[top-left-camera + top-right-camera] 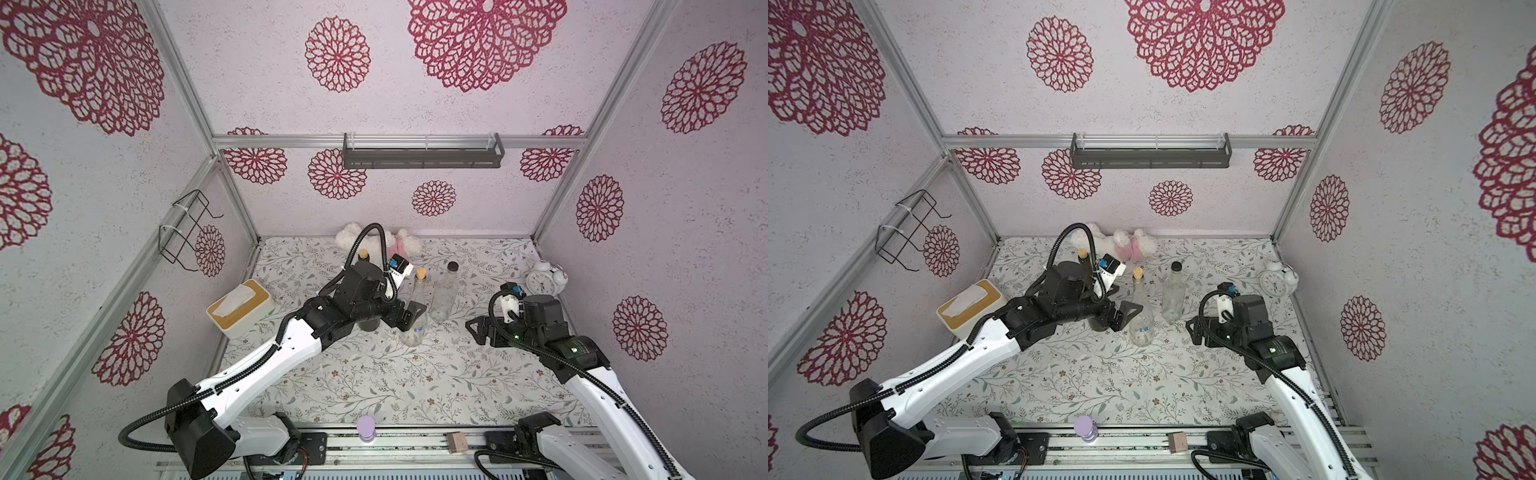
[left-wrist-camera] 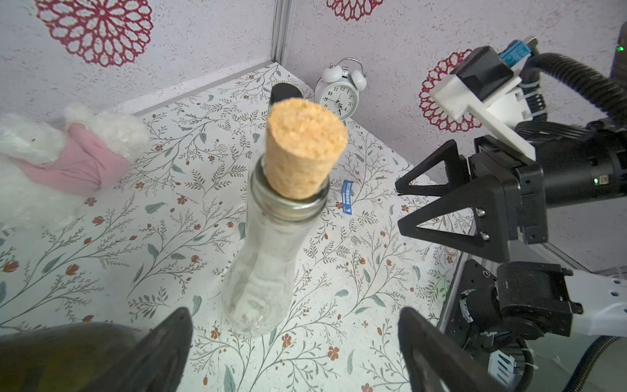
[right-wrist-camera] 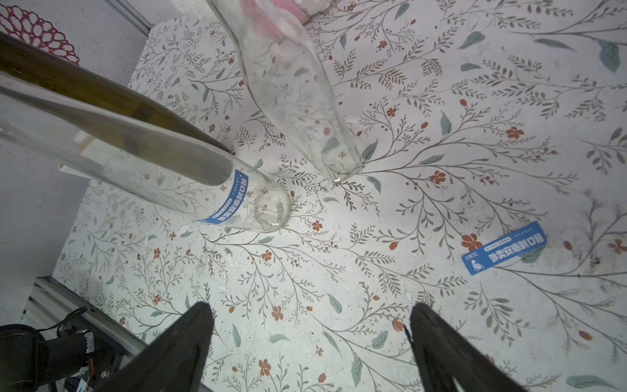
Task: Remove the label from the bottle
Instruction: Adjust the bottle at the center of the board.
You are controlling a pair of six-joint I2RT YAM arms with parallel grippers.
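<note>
Both wide open: my left end effector [image 2: 294, 319] beside the corked clear glass bottle [image 2: 264, 264], likely to brace it; right end effector [image 3: 310, 307] facing its blue label [image 3: 227, 200].

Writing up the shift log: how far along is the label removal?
Done: one blue paper label lies loose on the floral tablecloth. In hand: nothing; left gripper and right gripper have open, empty jaws. Left: the cork-stoppered clear glass bottle still wears a stuck-on blue label near its base.

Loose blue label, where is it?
The loose blue label lies flat on the flowery table, in both wrist views, near the open jaws of the right gripper and apart from the corked clear bottle.
</note>
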